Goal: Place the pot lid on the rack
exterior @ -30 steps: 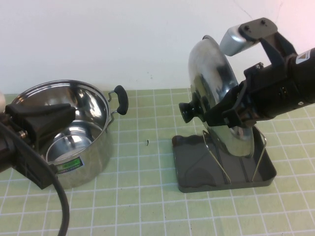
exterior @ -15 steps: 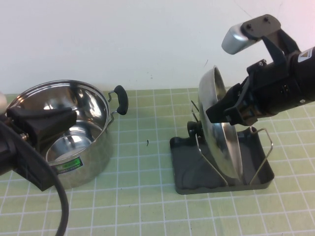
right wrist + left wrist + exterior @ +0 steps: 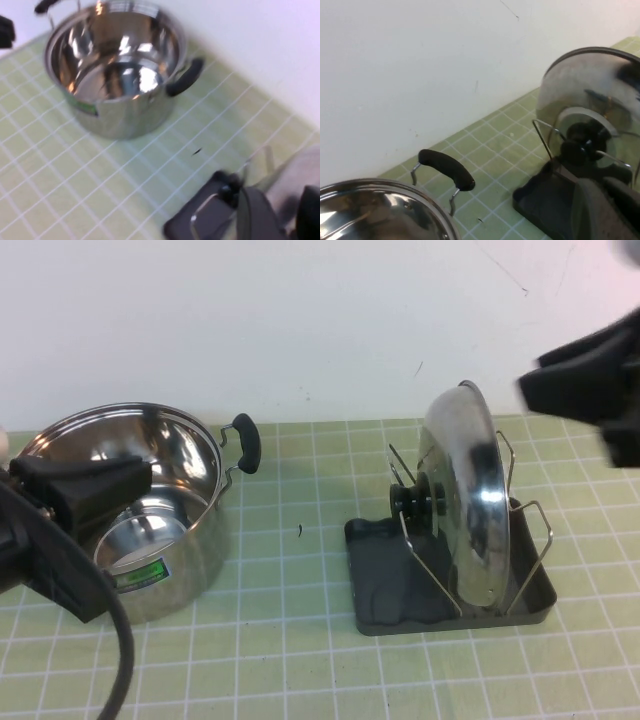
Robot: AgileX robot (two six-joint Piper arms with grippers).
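The shiny pot lid (image 3: 470, 500) stands on edge in the rack (image 3: 385, 590), leaning between the upright wire loops (image 3: 530, 540), with its black knob (image 3: 415, 498) facing the pot. My right gripper (image 3: 590, 390) is lifted up and to the right of the lid, blurred, clear of it; in the right wrist view it (image 3: 282, 220) is open and empty. My left gripper (image 3: 120, 480) hangs over the pot at the left, shut and empty. The lid (image 3: 590, 85) and rack tray (image 3: 540, 200) also show in the left wrist view.
A deep steel pot (image 3: 150, 510) with black side handles (image 3: 245, 440) stands at the left on the green checked mat; it also shows in the right wrist view (image 3: 120, 75). A white wall runs along the back. A small dark speck (image 3: 299, 531) lies between pot and rack.
My right gripper lowered the lid into the rack, let go of it and pulled away up and to the right. The lid now stands alone. The left arm has not moved.
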